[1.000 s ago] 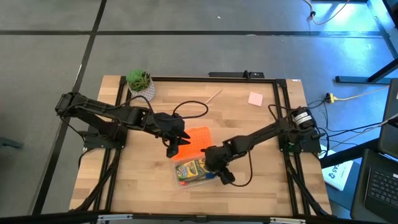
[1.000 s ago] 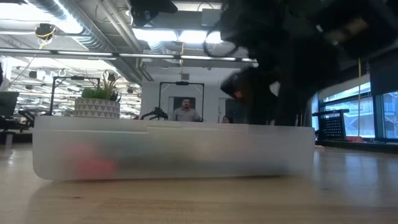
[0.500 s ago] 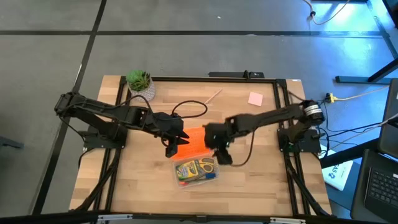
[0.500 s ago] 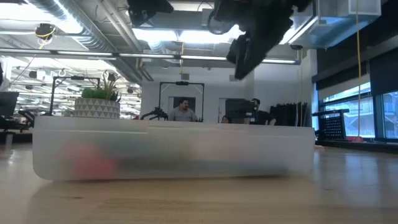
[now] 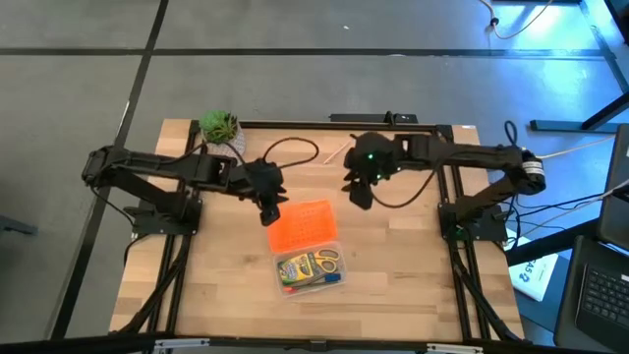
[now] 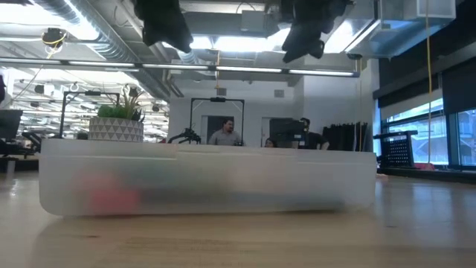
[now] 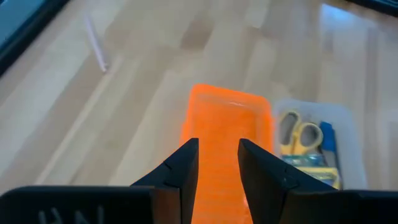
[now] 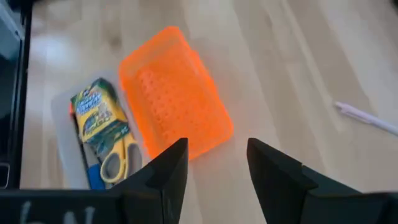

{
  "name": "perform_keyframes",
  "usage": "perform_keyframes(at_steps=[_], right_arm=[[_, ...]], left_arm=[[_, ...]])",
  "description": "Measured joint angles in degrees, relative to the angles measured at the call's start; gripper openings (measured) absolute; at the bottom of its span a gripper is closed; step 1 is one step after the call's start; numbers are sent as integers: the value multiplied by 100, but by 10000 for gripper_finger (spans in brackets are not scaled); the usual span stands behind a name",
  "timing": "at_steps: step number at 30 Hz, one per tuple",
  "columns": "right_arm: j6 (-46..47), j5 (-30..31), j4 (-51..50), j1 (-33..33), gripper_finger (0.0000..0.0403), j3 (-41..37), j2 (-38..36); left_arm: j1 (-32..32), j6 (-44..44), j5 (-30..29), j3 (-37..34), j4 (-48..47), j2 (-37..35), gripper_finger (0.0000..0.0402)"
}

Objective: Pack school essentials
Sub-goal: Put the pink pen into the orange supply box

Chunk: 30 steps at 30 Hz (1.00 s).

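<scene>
Currently crayon box and scissors sit in the clear case; pencil and pink pad lie loose on the surface. Both end effectors, left and right, hang parted, empty. Risk: thin pencil slipping; orange lid beside case getting knocked.

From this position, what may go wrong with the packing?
1. The orange lid lies beside the clear case, flat on the table; a push from the left gripper above it might slide it over the scissors and crayon box.
2. The pale pencil and pink note pad lie unpacked at the far edge; the thin, flat pencil may slip from the right gripper, whose open fingers hold nothing.
</scene>
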Motion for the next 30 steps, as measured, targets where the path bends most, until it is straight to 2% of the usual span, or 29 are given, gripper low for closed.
perform_keyframes(at_steps=[3, 9, 11, 14, 20, 22, 30], right_arm=[[227, 377, -35, -156, 167, 0, -29], [1785, 1264, -516, -613, 167, 0, -19], [1779, 1364, -576, -827, 167, -2, -19], [904, 1125, -471, -1090, 167, -2, 61], [-1441, -45, -272, -1564, 167, -2, 414], [-2152, -265, -193, -1654, 167, -2, 579], [-4302, -409, 150, -1718, 167, -3, 1257]], left_arm=[[212, 23, 9, 0, -32, 2, 105], [539, 168, 138, 0, -1, 2, 105], [658, 247, 142, 0, 71, 2, 106], [907, 258, 191, 0, 224, 4, 106], [1483, 376, 535, 0, 799, 188, 105], [1624, 469, 555, 0, 926, 305, 105], [1970, 468, 573, 0, 988, 733, 105]])
